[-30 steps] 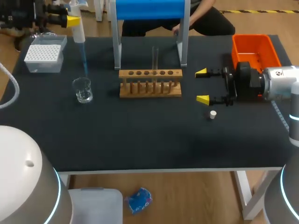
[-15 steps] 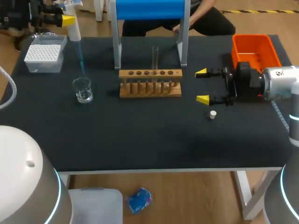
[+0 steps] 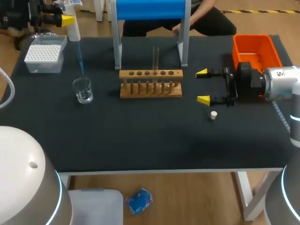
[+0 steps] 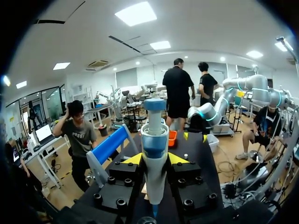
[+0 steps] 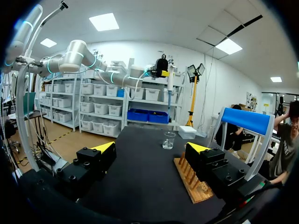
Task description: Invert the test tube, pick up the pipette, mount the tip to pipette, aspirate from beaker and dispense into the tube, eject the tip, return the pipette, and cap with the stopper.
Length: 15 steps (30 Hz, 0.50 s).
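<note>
Over the far left corner now: holding the pipette [image 3: 73, 26] pinched in the left gripper [image 4: 154, 159], steady above the beaker [image 3: 83, 90], blue tip clear above the rim. Probably not yet done aspirating; next, drawing from the beaker, then carrying across to the test tube [image 3: 155, 58] upright in the wooden rack [image 3: 150, 83]. Leaving the right gripper [image 3: 202, 86] spread wide beside the rack, white stopper [image 3: 213, 115] near it. Sharing the black tabletop [image 3: 150, 140]: tip box [image 3: 44, 57], orange bin [image 3: 255, 49].

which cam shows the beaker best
The head view: the whole beaker shows, close and unobstructed. The right wrist view shows it small, far ahead; the left wrist view catches only its rim, under the pipette.
</note>
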Each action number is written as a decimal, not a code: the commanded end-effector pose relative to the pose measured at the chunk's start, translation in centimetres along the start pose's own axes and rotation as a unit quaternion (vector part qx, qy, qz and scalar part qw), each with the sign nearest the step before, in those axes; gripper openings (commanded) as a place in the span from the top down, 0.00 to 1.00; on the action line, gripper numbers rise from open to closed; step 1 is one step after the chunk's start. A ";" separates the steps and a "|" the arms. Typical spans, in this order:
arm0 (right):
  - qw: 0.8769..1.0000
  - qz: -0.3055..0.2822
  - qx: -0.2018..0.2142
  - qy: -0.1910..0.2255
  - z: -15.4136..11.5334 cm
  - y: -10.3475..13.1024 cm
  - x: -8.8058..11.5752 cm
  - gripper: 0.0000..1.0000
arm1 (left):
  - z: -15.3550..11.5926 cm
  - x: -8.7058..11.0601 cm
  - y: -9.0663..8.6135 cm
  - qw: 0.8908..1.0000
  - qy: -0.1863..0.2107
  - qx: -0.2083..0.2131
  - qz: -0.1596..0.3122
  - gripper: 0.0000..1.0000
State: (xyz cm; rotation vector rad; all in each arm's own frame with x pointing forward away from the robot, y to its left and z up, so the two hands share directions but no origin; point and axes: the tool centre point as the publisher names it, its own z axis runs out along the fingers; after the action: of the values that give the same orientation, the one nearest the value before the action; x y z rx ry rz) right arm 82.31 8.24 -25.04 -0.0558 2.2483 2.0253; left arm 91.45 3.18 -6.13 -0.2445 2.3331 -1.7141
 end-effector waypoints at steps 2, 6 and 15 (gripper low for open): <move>1.000 -0.017 0.015 -0.018 -0.3 0.7 0.0 0.00 | -0.1 0.0 0.0 1.000 0.000 0.001 0.001 1.00; 0.999 -0.030 0.028 -0.012 0.8 0.7 0.3 0.00 | -0.1 0.0 0.0 1.000 0.000 0.001 0.001 1.00; 0.997 -0.041 0.068 0.004 6.0 0.6 0.1 0.00 | -0.1 0.0 0.0 1.000 0.000 0.001 0.001 1.00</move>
State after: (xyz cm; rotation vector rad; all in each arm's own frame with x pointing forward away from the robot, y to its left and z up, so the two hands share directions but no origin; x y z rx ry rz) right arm 81.79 11.95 -24.72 -0.1510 2.3246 1.8510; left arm 91.43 3.19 -6.12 -0.2438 2.3331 -1.7142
